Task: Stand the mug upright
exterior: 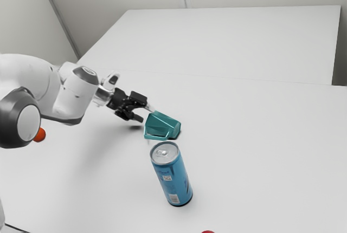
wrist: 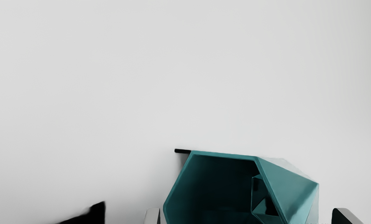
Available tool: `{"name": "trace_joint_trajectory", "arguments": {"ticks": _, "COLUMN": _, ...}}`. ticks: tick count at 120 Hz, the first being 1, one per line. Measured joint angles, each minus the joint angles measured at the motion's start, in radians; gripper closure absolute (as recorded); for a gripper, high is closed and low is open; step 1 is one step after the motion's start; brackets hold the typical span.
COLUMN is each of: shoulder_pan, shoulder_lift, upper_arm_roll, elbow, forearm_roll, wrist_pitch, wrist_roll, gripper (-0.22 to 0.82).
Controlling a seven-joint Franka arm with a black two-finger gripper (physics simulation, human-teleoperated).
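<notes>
A teal faceted mug lies on its side on the white table, its handle toward the blue can. My gripper is at the mug's open end, on the exterior view's left of it, with its fingers spread. In the wrist view the mug shows its dark opening, which faces my hand. The gripper stands open there, one fingertip to either side of the mug, with a gap beside each. The mug's far end is hidden in the wrist view.
A blue can stands upright close to the mug's handle side. An orange-red ball is beside the arm's base part, and a red object is cut off at the exterior view's bottom edge. The white table extends behind them.
</notes>
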Motion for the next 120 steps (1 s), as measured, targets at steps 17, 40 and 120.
{"name": "trace_joint_trajectory", "arguments": {"ticks": 17, "shoulder_pan": -0.006, "shoulder_lift": 0.016, "upper_arm_roll": -0.018, "elbow": 0.009, "forearm_roll": -0.034, "wrist_pitch": -0.018, "wrist_roll": 0.039, "gripper": 0.0}}
{"name": "trace_joint_trajectory", "arguments": {"ticks": 40, "shoulder_pan": -0.009, "shoulder_lift": 0.04, "upper_arm_roll": -0.036, "elbow": 0.026, "forearm_roll": -0.065, "wrist_pitch": -0.028, "wrist_roll": 0.078, "gripper": 0.0}}
{"name": "trace_joint_trajectory", "arguments": {"ticks": 120, "shoulder_pan": -0.011, "shoulder_lift": 0.043, "upper_arm_roll": -0.056, "elbow": 0.024, "forearm_roll": -0.123, "wrist_pitch": -0.048, "wrist_roll": 0.14, "gripper": 0.43}}
